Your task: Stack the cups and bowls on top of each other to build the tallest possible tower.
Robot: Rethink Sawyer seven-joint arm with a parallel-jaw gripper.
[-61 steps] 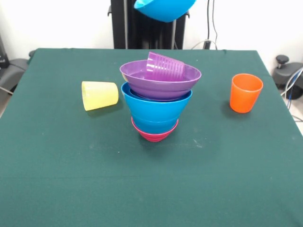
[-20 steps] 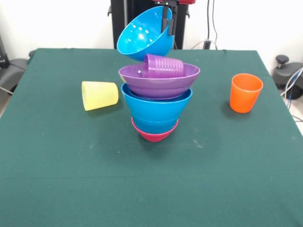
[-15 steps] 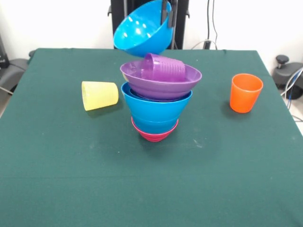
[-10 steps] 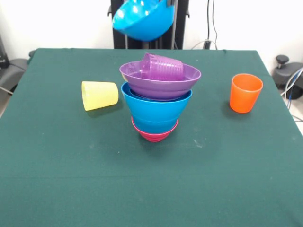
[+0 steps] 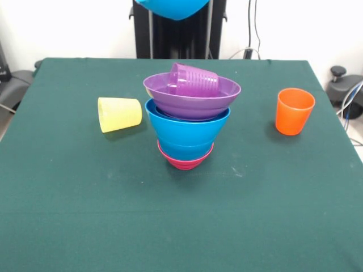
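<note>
In the middle of the green tabletop stands the tower, upright, its long axis vertical. A small magenta bowl sits at the base with its mouth up, blue bowls are nested in it above, and a wide shallow purple bowl rests on top of those, its rim slightly tilted. Inside the purple bowl lies a translucent purple cup on its side, its long axis roughly horizontal, the narrow closed end toward the picture's right and the wider mouth toward the left.

To the left of the tower, well apart from it, a translucent yellow cup lies on its side, its long axis running left to right; the wider mouth faces left and the narrow base points toward the tower. To the right, also well apart, an opaque orange cup stands upright with its mouth up.

At the top edge, above and behind the tower, only the rounded underside of 1 more blue bowl shows, held clear of the purple bowl and cup with open air between. The hand itself is out of the picture, so I cannot tell how it grips. Nothing lies on the tabletop between the 2 loose cups and the tower.
</note>
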